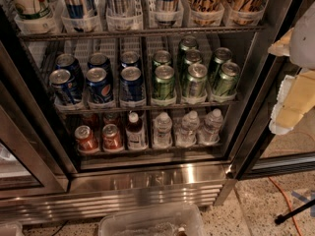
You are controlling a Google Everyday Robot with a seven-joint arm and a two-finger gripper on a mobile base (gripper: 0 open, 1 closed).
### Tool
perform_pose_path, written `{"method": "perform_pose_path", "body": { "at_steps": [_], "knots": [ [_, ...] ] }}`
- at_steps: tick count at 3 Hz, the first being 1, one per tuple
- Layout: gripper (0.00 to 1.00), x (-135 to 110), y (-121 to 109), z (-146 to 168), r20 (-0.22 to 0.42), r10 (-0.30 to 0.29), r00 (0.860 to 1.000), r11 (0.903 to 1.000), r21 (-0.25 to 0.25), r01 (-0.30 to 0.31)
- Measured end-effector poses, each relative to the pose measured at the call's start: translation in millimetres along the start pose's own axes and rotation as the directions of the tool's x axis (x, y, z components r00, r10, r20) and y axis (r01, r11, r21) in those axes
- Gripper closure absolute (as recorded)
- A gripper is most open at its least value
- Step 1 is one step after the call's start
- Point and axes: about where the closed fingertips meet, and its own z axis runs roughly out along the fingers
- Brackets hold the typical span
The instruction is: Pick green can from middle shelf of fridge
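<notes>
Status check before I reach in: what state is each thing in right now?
Large commercial drinks fridge: open, shelves exposed.
Short green aluminium cans: upright, right side of middle wire shelf.
Short blue cans: upright, left side of that shelf.
Red cans: upright, lowest shelf.
Clear plastic bottles: upright, capped.
Gripper: outside the fridge at right, apart from the cans.

The gripper (295, 102) sits at the far right edge of the view, only partly in sight, its pale yellow padded body angled leftward and a little downward, with a rounded white section of the arm (306, 38) just above it, cut off by the picture's edge.
</notes>
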Motion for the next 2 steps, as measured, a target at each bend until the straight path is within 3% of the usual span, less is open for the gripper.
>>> {"method": "perform_pose_path", "body": {
  "at_steps": [2],
  "knots": [
    [0.0, -4.9, -1.0, -1.3, 0.021, 0.003, 1.0, 1.0, -0.001, -0.003]
  ]
}}
